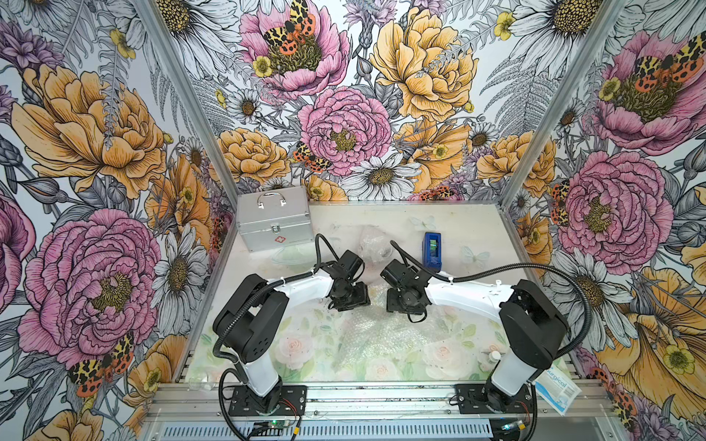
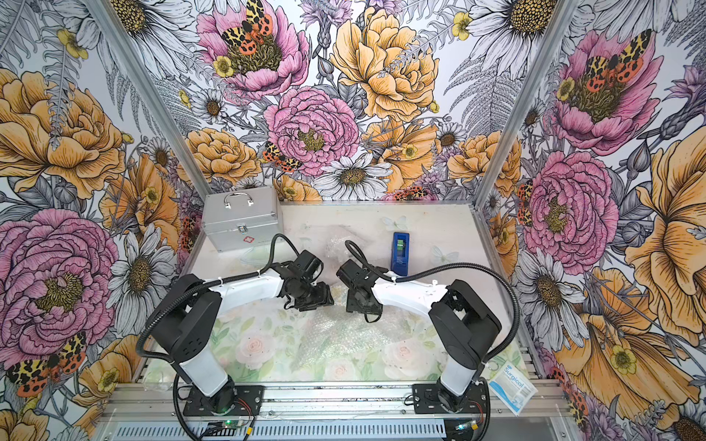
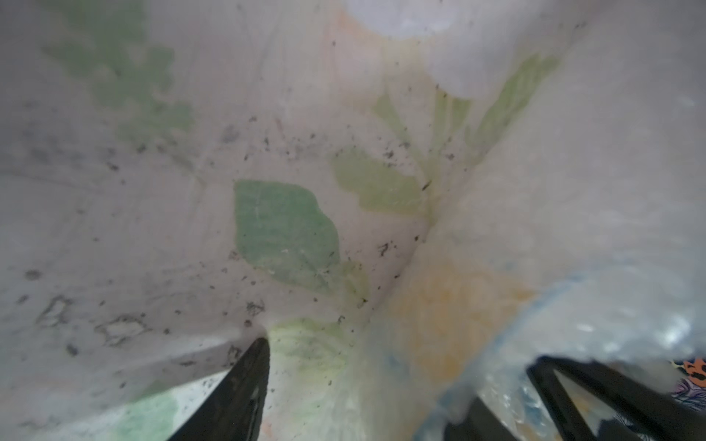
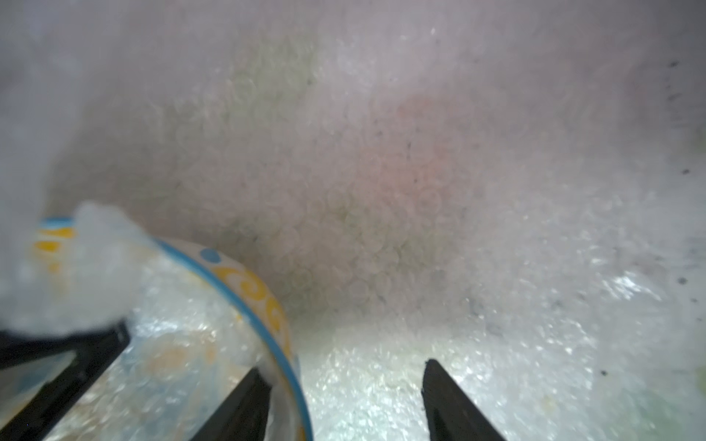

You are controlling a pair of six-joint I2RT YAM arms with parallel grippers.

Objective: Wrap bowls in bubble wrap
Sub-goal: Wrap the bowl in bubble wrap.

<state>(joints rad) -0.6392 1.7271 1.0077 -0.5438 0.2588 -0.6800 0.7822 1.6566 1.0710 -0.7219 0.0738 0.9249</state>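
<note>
A: Where is the small round blue-and-yellow ceramic bowl (image 4: 244, 282)?

B: On the clear crinkly bubble wrap (image 4: 382, 229). The right gripper (image 4: 340, 366) straddles its rim, jaws apart, empty; the left gripper (image 3: 399, 349) gapes beside it. Fold the wrap over slowly.

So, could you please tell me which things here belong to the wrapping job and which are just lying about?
Belong to the job:
- bowl, patterned, partly under wrap
- bubble wrap sheet, mid-table
- crumpled bubble wrap bundle, at the back; its contents cannot be seen

Just lying about:
- silver case
- small blue box with a window
- surgical packet
</note>
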